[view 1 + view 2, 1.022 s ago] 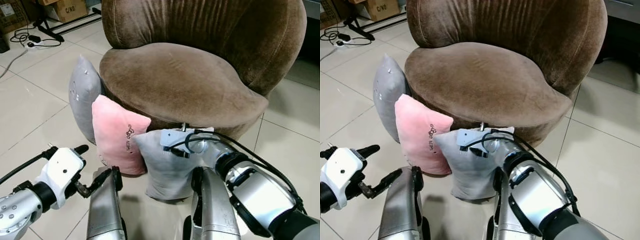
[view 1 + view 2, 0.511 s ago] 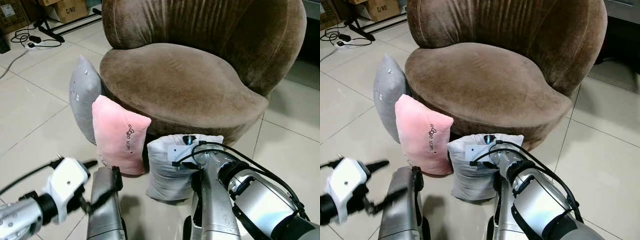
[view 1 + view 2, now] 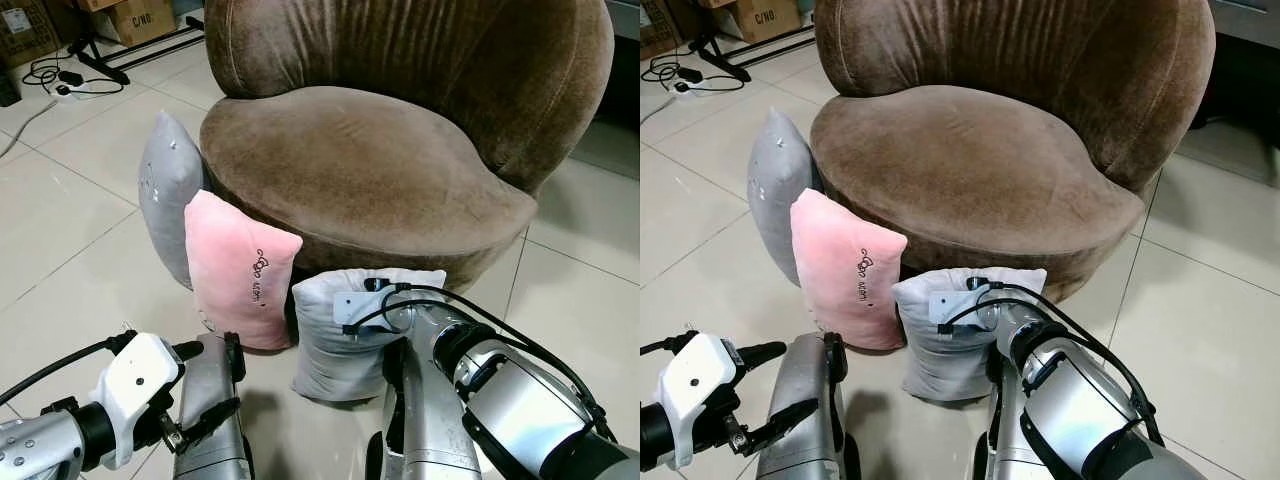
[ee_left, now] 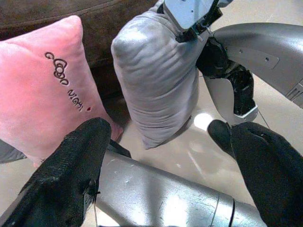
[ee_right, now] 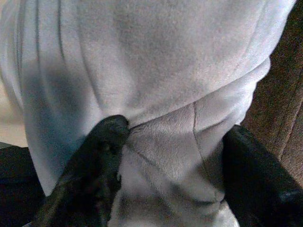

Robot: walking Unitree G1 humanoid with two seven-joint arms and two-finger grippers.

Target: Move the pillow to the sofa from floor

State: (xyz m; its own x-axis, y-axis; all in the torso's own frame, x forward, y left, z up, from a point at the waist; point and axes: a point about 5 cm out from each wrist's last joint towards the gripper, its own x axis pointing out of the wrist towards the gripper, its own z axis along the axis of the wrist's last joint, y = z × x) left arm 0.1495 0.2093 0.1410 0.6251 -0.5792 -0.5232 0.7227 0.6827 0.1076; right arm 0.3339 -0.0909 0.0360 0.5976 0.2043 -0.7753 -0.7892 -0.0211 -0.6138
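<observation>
Pale tiled floor (image 3: 70, 220) surrounds a round brown sofa (image 3: 380, 150), and three pillows are propped upright against its front edge. A grey pillow (image 3: 165, 195) stands at about 9 o'clock of the seat, a pink pillow (image 3: 238, 268) just beside it, and a light grey pillow (image 3: 345, 330) at 6 o'clock, a small gap away from the pink one. The light grey pillow is pinched near its top by the right gripper (image 5: 170, 156), whose black fingers (image 5: 102, 156) are pressed into the fabric, bunching it. The left gripper (image 3: 765, 385) is held low at 7 o'clock, fingers spread and holding nothing.
</observation>
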